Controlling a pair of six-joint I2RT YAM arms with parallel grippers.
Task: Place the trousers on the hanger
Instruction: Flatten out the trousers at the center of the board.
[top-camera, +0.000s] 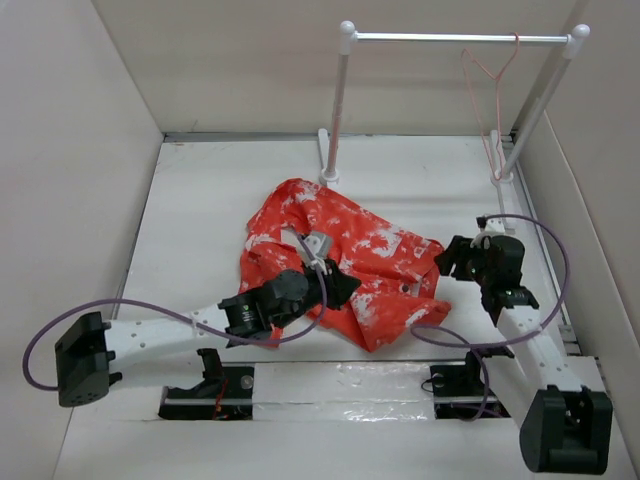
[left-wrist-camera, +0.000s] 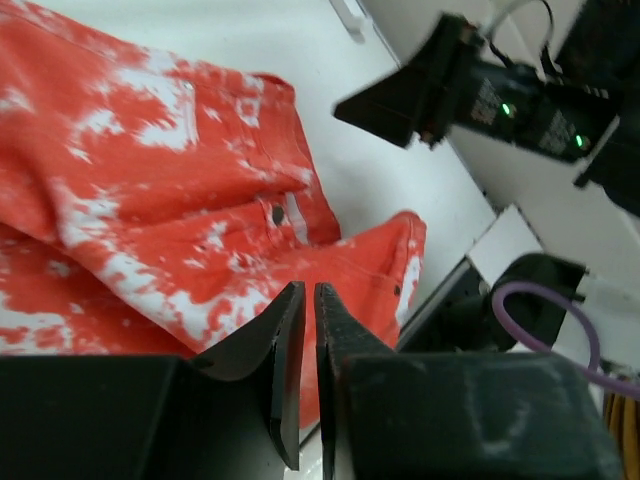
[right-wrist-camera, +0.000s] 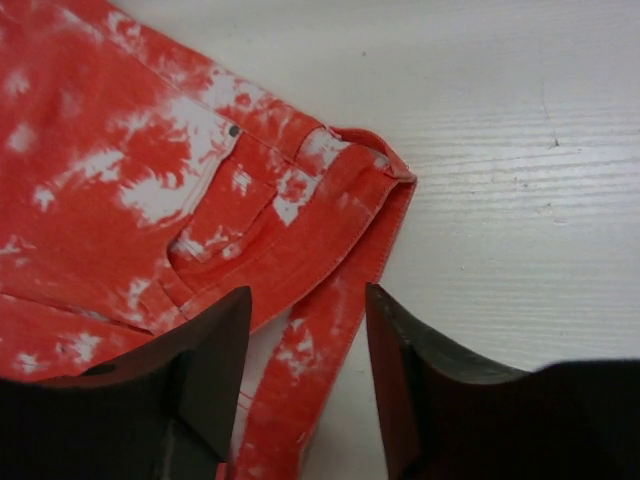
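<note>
The orange-red trousers (top-camera: 350, 255) with white splotches lie crumpled in the middle of the table. The thin pinkish hanger (top-camera: 487, 95) hangs from the white rail at the back right, well away from both arms. My left gripper (top-camera: 343, 286) rests over the near part of the cloth. In the left wrist view its jaws (left-wrist-camera: 308, 292) are shut to a thin slit with nothing in it, just above the waist (left-wrist-camera: 200, 230). My right gripper (top-camera: 447, 262) sits at the cloth's right edge. Its jaws (right-wrist-camera: 308, 298) stand open, with nothing between them.
A white rail (top-camera: 455, 38) on two posts stands at the back right. White walls close in the table (top-camera: 200, 210) on the left, back and right. Purple cables loop beside both arms. Two arm bases sit at the near edge.
</note>
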